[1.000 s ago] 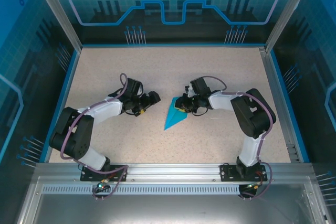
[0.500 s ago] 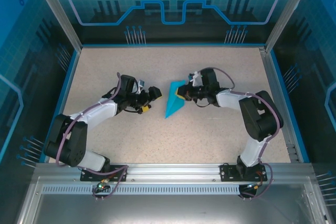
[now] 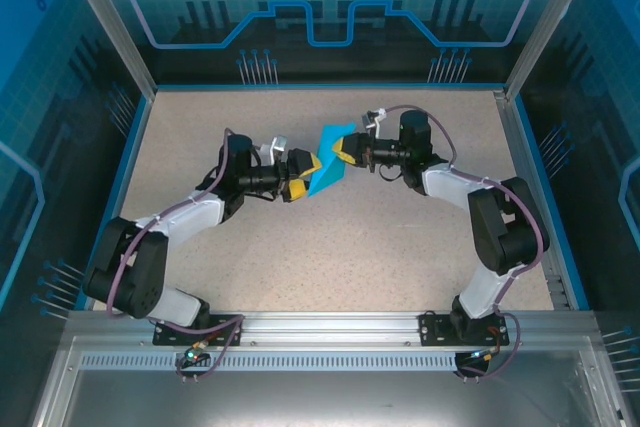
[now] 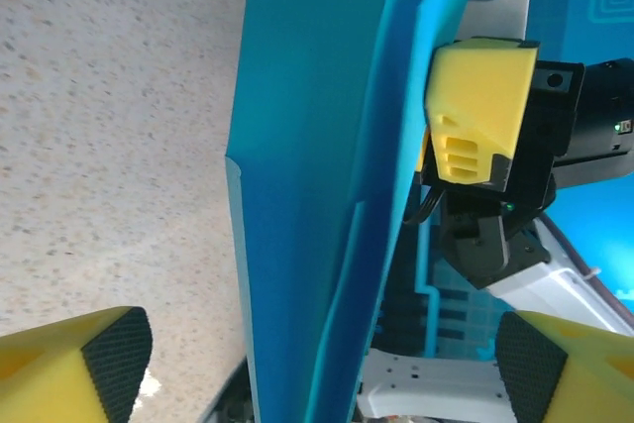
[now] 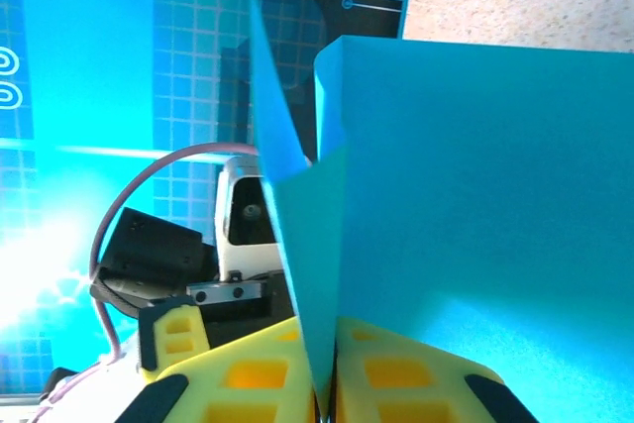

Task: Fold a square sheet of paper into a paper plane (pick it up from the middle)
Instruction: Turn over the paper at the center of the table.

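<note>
The square sheet of paper, folded into a pointed teal-blue paper plane [image 3: 328, 162], hangs above the table [image 3: 400, 247] between the two arms. My right gripper [image 3: 346, 151] is shut on its upper right edge; in the right wrist view the yellow fingers [image 5: 248, 378] pinch the paper plane [image 5: 475, 195] along a crease, with flaps spreading above. My left gripper [image 3: 300, 175] is open at the plane's lower left end. In the left wrist view the paper plane [image 4: 317, 146] stands upright between the wide-apart pads [image 4: 114, 354] of my left gripper [image 4: 322, 364], touching neither. Beyond it is the right gripper's finger [image 4: 475, 111].
Blue rails [image 3: 135, 167] and the enclosure's frame posts [image 3: 110, 22] border the speckled table. Bare table lies in front of both grippers and along the far side.
My right gripper lifted the paper plane off the table and carried it up and away. My left gripper swung right and now straddles the plane's lower end.
</note>
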You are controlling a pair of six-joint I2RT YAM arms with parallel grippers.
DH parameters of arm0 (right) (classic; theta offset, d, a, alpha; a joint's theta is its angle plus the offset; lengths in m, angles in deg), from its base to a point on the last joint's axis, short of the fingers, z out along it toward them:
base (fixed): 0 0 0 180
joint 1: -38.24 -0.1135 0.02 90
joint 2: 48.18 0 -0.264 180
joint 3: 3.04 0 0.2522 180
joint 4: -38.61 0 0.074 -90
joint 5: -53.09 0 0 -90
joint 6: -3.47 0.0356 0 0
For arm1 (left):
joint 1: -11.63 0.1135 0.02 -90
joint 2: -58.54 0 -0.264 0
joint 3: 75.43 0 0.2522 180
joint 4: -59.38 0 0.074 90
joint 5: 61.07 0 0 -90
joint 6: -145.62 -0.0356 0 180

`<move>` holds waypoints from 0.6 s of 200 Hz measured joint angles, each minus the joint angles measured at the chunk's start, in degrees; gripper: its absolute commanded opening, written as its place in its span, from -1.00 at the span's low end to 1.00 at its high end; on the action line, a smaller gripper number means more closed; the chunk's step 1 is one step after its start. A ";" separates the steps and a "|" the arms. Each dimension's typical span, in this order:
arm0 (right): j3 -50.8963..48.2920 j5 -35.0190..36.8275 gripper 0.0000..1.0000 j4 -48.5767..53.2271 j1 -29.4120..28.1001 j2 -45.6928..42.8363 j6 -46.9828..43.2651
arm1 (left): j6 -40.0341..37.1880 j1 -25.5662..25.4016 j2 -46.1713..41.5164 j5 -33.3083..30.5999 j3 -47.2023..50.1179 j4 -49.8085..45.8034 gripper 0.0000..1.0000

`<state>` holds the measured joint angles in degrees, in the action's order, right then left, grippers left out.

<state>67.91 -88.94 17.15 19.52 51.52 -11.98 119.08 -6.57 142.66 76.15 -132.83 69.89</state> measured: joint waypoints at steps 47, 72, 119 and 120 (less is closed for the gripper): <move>-0.13 -1.27 -0.72 -3.41 -0.04 0.04 3.54 | 5.46 -1.70 1.44 1.25 0.31 9.27 0.14; -0.33 -1.66 -0.72 -3.17 -0.04 0.04 3.67 | 6.12 -1.70 1.44 1.22 0.37 10.71 -0.15; -0.50 -2.45 -0.69 0.79 -0.04 0.04 1.86 | 4.28 -1.70 1.44 1.07 0.35 8.52 -0.69; -0.50 -2.47 -0.69 0.98 -0.04 0.04 1.77 | 4.00 -1.70 1.44 1.07 0.35 8.48 -0.70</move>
<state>67.41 -91.41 18.13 19.48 51.57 -10.21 123.08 -8.27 144.10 77.23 -132.48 78.37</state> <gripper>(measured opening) 0.150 0.194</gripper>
